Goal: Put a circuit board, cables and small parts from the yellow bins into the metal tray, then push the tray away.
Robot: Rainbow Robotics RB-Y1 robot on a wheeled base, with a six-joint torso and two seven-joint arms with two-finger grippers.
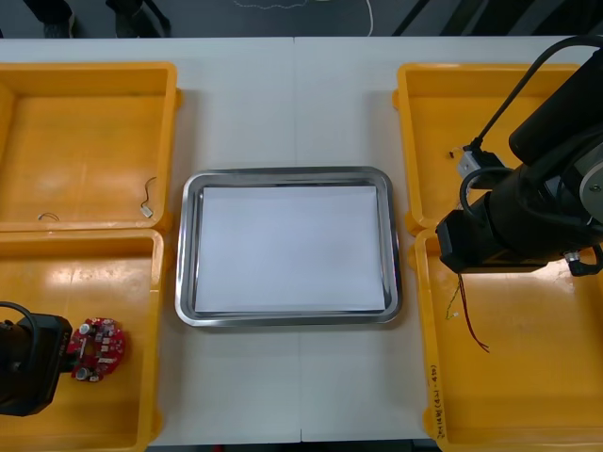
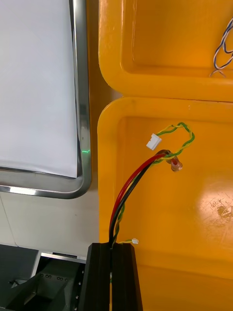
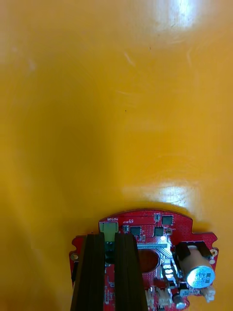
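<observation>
A round red circuit board [image 1: 99, 347] is in the near-left yellow bin [image 1: 113, 245]. My left gripper [image 1: 64, 347] is shut on its edge; in the left wrist view the fingers [image 3: 92, 272] clamp the board [image 3: 160, 243] over the bin floor. My right gripper [image 1: 462, 271] is over the near-right yellow bin [image 1: 528, 377], shut on a red, black and yellow cable [image 2: 131, 187]. The cable [image 1: 468, 325] trails from the fingers [image 2: 127, 277] to a white plug [image 2: 153, 141]. The metal tray [image 1: 287, 174], white inside, lies between the bins with nothing in it.
The far-left bin [image 1: 85, 71] holds two small cables. A twisted blue and white cable [image 2: 222, 48] lies in the far-right bin [image 1: 443, 75]. The tray's rim [image 2: 81, 97] runs close beside the right bins. Bare table lies beyond and in front of the tray.
</observation>
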